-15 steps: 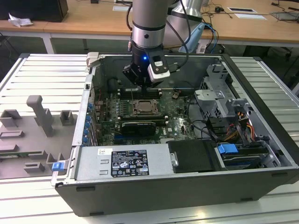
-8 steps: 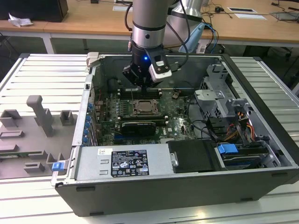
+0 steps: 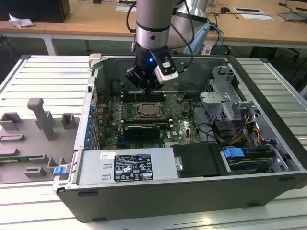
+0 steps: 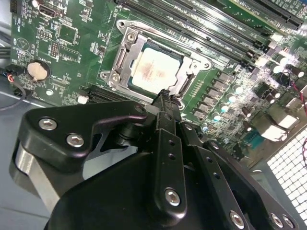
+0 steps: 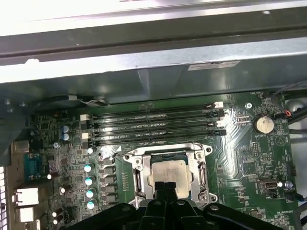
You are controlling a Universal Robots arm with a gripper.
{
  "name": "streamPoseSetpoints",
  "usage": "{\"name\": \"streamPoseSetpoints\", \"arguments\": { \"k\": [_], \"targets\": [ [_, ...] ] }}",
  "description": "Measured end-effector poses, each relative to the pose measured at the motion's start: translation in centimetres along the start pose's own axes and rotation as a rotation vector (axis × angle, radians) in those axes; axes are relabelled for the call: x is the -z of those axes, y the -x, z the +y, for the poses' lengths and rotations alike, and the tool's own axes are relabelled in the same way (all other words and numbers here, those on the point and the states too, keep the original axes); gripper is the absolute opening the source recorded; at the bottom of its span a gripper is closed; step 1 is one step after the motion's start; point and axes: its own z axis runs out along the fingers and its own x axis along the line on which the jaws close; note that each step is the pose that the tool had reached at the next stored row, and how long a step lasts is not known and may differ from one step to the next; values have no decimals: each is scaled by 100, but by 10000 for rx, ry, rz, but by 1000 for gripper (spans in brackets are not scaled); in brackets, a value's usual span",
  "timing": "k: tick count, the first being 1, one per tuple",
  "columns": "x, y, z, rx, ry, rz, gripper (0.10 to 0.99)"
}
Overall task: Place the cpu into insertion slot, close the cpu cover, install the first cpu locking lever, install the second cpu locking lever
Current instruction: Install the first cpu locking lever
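Hand (image 4: 165,103) — fingers (image 5: 160,192) together — over cpu (image 4: 154,71).

cpu (image 4: 154,71): pale silver-beige square, seated flat in slot (image 5: 165,156). slot: dark square socket with a silver frame, on the green board (image 5: 244,148). cover (image 4: 125,60): thin silver plate, looks laid flat around the chip, whose top shows through the window. Can't tell whether it's latched.
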Motion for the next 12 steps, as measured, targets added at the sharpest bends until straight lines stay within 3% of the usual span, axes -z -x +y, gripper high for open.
{"name": "streamPoseSetpoints", "arguments": {
  "k": [12],
  "targets": [
    [0, 0, 0, 1027, -8, 61, 106]
  ]
}}
